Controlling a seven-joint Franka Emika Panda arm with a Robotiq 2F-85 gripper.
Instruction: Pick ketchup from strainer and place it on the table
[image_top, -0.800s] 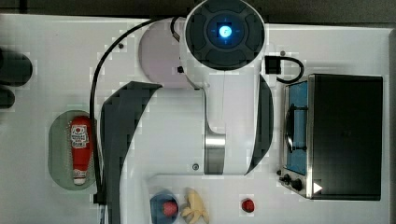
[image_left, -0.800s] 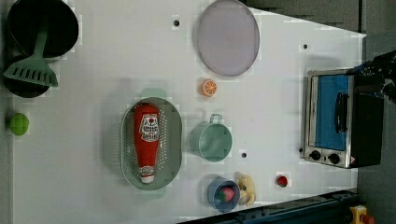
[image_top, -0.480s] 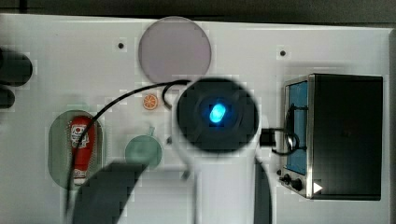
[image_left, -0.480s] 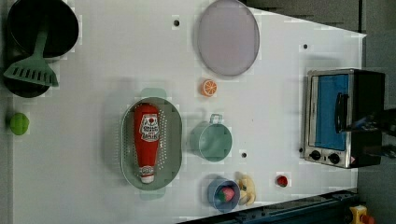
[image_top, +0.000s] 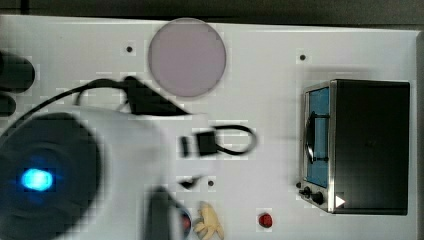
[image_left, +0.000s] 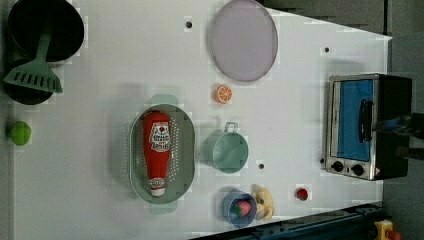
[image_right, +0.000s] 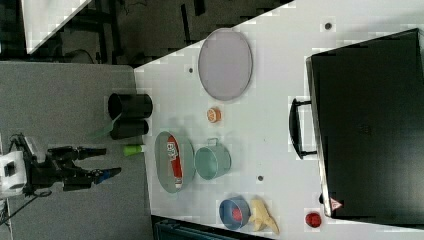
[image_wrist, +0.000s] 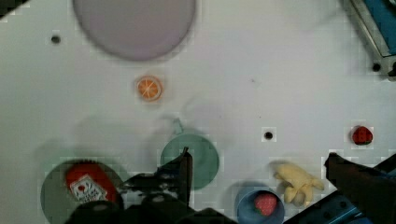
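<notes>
Ketchup (image_left: 156, 151) lies flat along the strainer (image_left: 186, 150) on the desk (image_left: 300, 100), well apart from the end effector (image_right: 105, 161), which hangs empty with fingers spread wide, apparently readied to fit across the bottle's body.

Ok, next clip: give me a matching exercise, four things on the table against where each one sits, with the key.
Things
1. ketchup
2. strawberry
3. orange slice
4. spatula

Places
A. in the blue bowl
B. leaning out of the black pot
C. bare on the table, between the lilac plate and the green cup
D. lying in the strainer

Pairs: 1-D, 2-A, 3-C, 4-B
</notes>
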